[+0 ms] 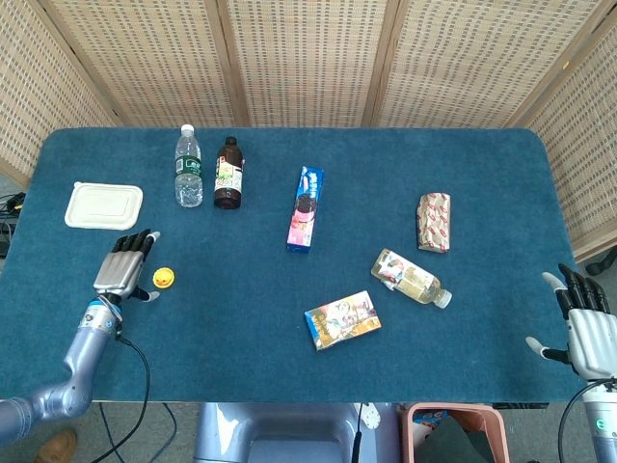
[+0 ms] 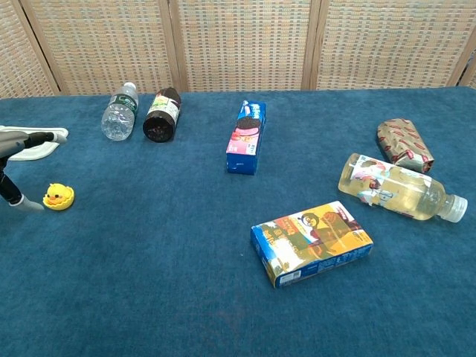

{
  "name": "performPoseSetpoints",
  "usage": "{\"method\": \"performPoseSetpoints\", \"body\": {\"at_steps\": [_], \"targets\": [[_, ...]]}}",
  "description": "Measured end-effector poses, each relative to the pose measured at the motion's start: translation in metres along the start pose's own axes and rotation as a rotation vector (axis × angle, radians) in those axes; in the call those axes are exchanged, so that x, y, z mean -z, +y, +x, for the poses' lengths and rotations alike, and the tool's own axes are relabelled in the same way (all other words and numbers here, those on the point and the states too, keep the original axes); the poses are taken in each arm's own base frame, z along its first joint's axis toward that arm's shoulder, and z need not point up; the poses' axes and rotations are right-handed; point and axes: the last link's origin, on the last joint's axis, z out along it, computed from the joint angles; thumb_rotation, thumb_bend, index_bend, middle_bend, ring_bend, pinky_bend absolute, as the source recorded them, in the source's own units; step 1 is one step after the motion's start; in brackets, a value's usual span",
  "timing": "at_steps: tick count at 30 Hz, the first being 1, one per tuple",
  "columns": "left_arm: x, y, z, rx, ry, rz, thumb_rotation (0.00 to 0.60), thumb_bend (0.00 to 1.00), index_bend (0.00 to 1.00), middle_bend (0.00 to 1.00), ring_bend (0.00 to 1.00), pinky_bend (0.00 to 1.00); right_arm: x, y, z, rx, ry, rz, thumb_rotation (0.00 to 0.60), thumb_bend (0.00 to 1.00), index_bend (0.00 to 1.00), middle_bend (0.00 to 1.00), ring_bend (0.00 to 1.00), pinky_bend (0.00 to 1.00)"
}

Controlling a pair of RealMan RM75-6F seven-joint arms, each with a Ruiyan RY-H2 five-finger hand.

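A small yellow rubber duck sits on the blue table cloth at the left. My left hand lies just left of it, fingers spread and holding nothing; one fingertip is close to the duck, and I cannot tell whether it touches. My right hand hangs off the table's right front corner, fingers spread and empty; the chest view does not show it.
A white lidded container lies behind the left hand. A water bottle, a dark bottle, a blue cookie pack, a wrapped packet, a lying drink bottle and a picture box are spread across the table.
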Motion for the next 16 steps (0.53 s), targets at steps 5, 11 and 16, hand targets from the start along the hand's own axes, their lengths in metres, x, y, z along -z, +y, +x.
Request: {"method": "performPoseSetpoints", "body": {"at_steps": [5,11,16], "targets": [[0.011,-0.008,0.019,0.058,0.055,-0.006,0.600,0.00,0.00,0.00,0.00,0.00,0.000,-0.001,0.000,-0.005,-0.004,0.004,0.600,0.00,0.00,0.00,0.00,0.00],[0.052,-0.037,0.049,0.094,0.177,0.017,0.600,0.00,0.00,0.00,0.00,0.00,0.001,-0.001,0.001,-0.006,0.001,0.007,0.600,0.00,0.00,0.00,0.00,0.00],[0.108,-0.062,0.065,0.089,0.284,0.046,0.600,0.00,0.00,0.00,0.00,0.00,0.003,-0.001,0.003,-0.009,0.007,0.010,0.600,0.00,0.00,0.00,0.00,0.00]]}}
